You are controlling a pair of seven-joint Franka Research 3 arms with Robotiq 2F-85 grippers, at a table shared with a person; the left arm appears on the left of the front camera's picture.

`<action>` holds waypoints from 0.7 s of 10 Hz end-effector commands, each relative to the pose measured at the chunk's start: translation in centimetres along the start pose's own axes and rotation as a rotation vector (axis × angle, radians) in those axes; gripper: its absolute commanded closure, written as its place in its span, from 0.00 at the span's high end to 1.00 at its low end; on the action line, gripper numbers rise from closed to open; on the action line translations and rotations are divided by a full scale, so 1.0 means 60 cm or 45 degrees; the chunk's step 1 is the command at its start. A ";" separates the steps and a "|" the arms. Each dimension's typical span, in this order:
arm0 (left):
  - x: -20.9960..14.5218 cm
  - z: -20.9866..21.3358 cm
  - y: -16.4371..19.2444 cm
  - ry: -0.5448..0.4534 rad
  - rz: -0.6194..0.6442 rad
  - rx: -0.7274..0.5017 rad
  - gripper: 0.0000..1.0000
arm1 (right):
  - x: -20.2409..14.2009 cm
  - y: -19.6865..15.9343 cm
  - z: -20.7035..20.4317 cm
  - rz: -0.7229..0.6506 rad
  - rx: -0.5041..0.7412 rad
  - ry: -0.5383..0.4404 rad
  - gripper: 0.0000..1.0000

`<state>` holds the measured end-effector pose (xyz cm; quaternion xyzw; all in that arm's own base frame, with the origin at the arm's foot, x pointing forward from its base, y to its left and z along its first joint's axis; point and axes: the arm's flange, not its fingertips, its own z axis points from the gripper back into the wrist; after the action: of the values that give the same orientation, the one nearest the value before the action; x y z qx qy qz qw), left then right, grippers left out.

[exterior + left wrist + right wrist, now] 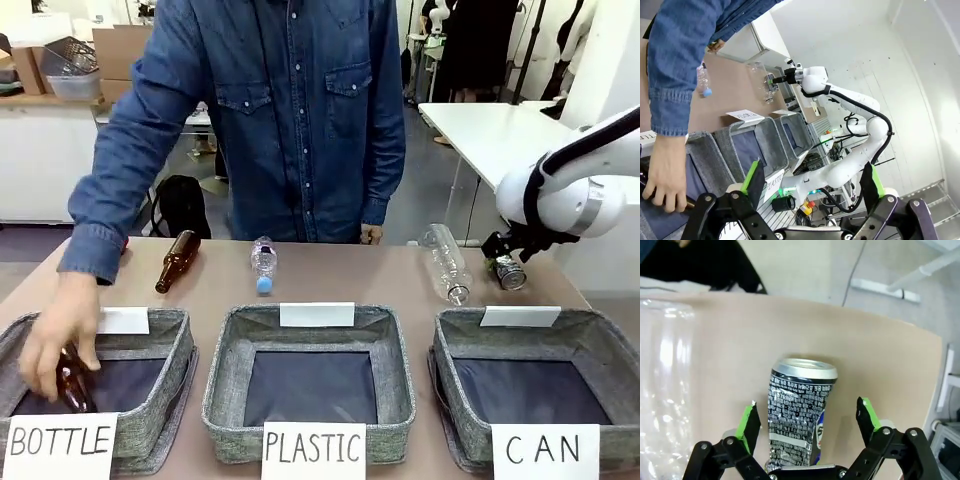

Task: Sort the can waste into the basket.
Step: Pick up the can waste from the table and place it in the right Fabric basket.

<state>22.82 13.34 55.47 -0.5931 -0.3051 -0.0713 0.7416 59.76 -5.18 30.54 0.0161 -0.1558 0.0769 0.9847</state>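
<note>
We are finding right jaws spread wide around black can [799,415], green pads [747,421] standing apart from it on both sides, nothing gripped. Can lying on its side on surface [350,285] at far right, just beside clear plastic bottle [446,262], beyond basket [590,327] signed CAN. We are recording left jaws gaping wide, holding nothing. Person's hand [55,335] sitting in BOTTLE basket [170,350], gripping brown bottle [72,385]

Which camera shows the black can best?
The right wrist view: the black can sits close up, print clear, inside the open right gripper. The front view shows it small at that gripper; the left wrist view, a far-off speck.
</note>
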 end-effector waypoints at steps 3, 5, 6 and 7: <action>0.005 -0.003 -0.004 -0.010 -0.026 -0.023 1.00 | 0.009 -0.001 0.003 0.033 -0.013 0.043 1.00; 0.005 -0.003 -0.004 -0.010 -0.026 -0.023 1.00 | 0.010 0.002 0.001 0.036 -0.011 0.048 0.42; 0.005 -0.003 -0.004 -0.010 -0.026 -0.023 1.00 | 0.010 0.002 0.000 0.035 -0.005 0.050 0.41; 0.005 -0.003 -0.004 -0.010 -0.026 -0.023 1.00 | 0.010 0.002 -0.001 0.036 -0.006 0.048 0.00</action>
<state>22.82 13.34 55.47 -0.5932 -0.3051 -0.0714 0.7416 59.93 -4.99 30.50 0.0121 -0.1403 0.0911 0.9858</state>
